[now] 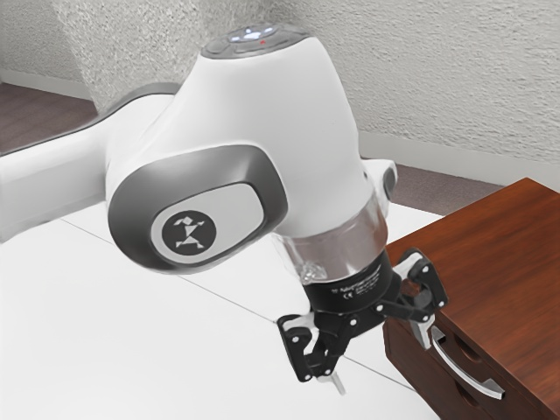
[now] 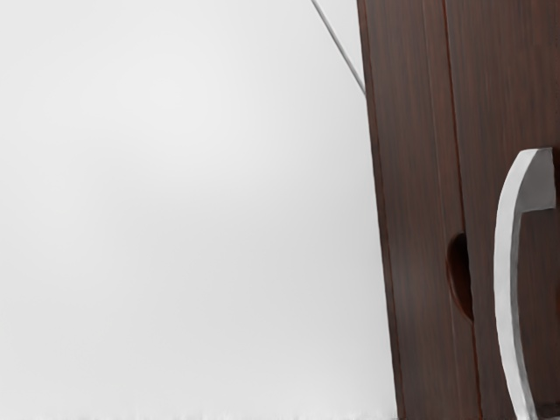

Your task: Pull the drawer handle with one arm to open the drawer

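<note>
The gripper [image 1: 382, 357] hangs with its fingers spread wide and nothing between them. One finger [image 1: 423, 302] is just beside the end of the silver handle [image 1: 468, 366]; I cannot tell if they touch. The handle is on the drawer [image 1: 437, 374] of a dark cabinet [image 1: 499, 254], at the exterior view's right on a white table [image 1: 131, 341].

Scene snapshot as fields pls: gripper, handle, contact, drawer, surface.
gripper: open, at the cabinet front
handle: silver curved bar on the drawer front, not gripped
contact: one finger close by the handle's end; cannot tell if touching
drawer: no gap visible, looks shut
surface: white table
</note>
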Robot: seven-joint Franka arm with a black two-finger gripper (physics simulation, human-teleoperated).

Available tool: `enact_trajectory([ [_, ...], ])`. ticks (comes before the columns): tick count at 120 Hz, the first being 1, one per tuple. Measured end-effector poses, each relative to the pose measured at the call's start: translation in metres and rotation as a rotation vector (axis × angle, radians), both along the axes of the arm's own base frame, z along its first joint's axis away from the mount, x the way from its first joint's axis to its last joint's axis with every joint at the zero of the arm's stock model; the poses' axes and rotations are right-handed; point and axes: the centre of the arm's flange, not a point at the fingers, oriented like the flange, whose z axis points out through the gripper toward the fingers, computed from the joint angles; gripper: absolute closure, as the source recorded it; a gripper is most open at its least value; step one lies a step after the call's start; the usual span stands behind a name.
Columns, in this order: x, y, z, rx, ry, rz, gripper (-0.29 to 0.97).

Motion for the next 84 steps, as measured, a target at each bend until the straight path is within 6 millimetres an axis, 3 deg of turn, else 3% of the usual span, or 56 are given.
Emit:
enact_trajectory([
  [28, 0.001, -0.006, -0.004, -0.007, -0.007, 0.002, 0.0],
  [47, -0.012, -0.025, -0.011, -0.022, 0.013, -0.047, 0.0],
  [61, -0.013, -0.027, -0.022, -0.03, 0.024, -0.059, 0.0],
  [84, -0.011, -0.029, -0.023, -0.046, 0.007, -0.073, 0.0],
])
